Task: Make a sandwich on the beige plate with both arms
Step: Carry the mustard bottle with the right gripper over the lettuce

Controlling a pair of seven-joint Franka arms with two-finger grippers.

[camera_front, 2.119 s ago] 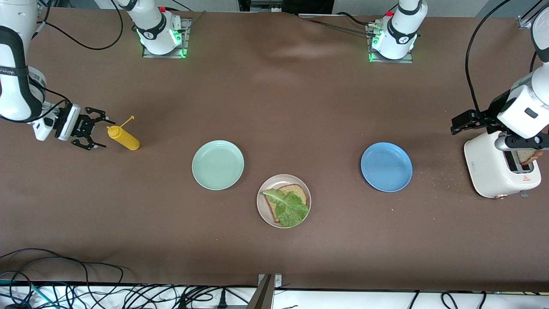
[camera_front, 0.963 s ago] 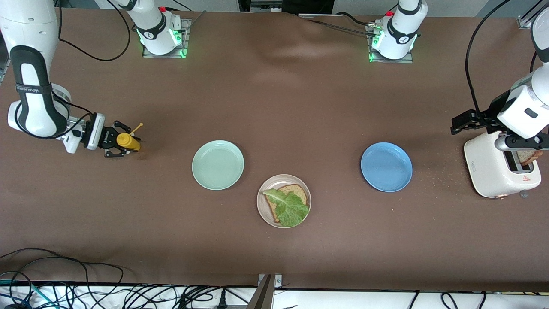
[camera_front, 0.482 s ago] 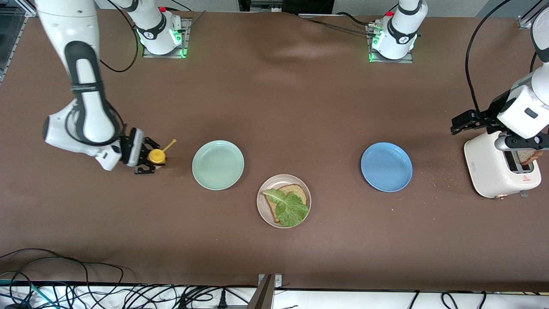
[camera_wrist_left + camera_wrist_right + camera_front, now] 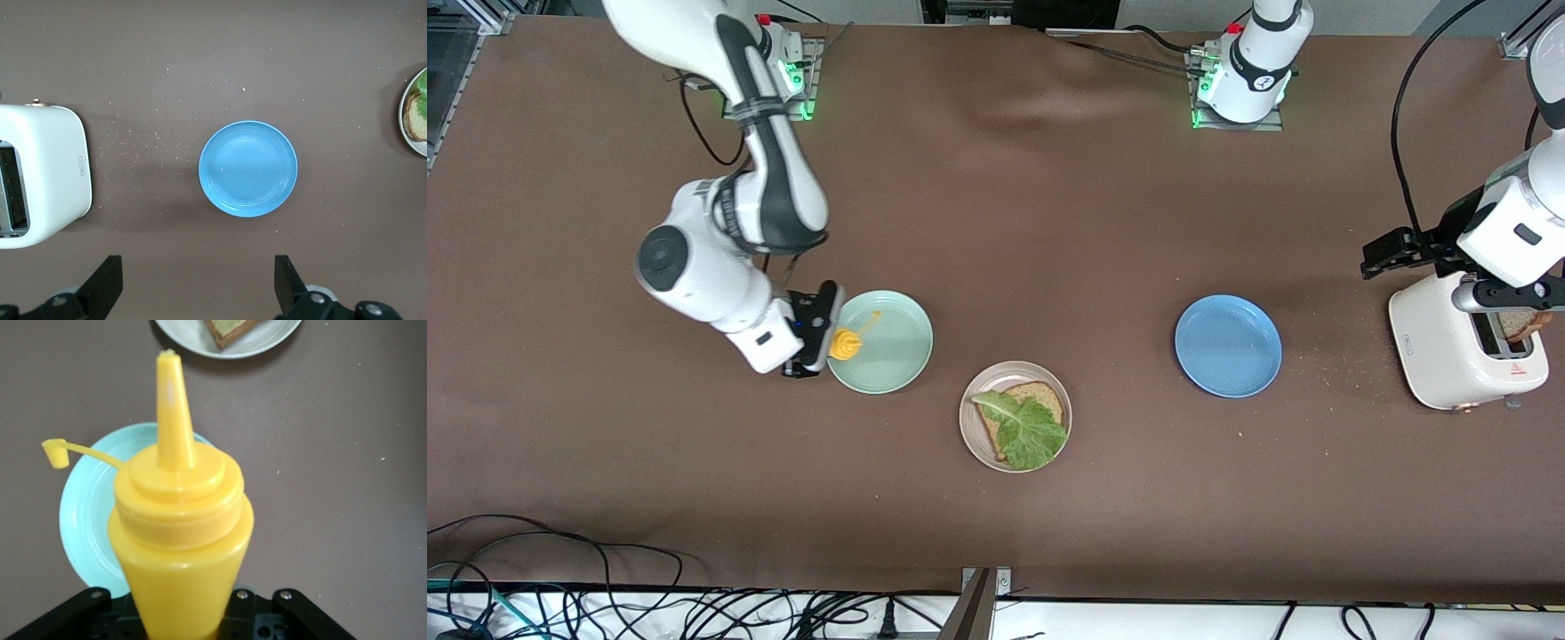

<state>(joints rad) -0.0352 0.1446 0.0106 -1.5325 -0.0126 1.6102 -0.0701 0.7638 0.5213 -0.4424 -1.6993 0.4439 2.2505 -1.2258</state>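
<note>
Right gripper (image 4: 818, 342) carries a yellow squeeze bottle (image 4: 843, 343) over the mint-green plate (image 4: 889, 351); left arm waits.

Landmark: beige plate (image 4: 971, 436). On it lie one bread slice (image 4: 1045, 396) and a lettuce leaf (image 4: 1027, 431) on top. Mint-green plate sits just beside it, toward the right arm's end and slightly farther from the front camera. Right gripper's fingers are clamped on the bottle, cap hanging loose. Blue plate (image 4: 1227, 346) lies near the beige plate toward the left arm's end; white toaster (image 4: 1449, 356) stands well apart that way. Left gripper (image 4: 197, 293) hangs above the table by the toaster, jaws spread wide, holding nothing.
</note>
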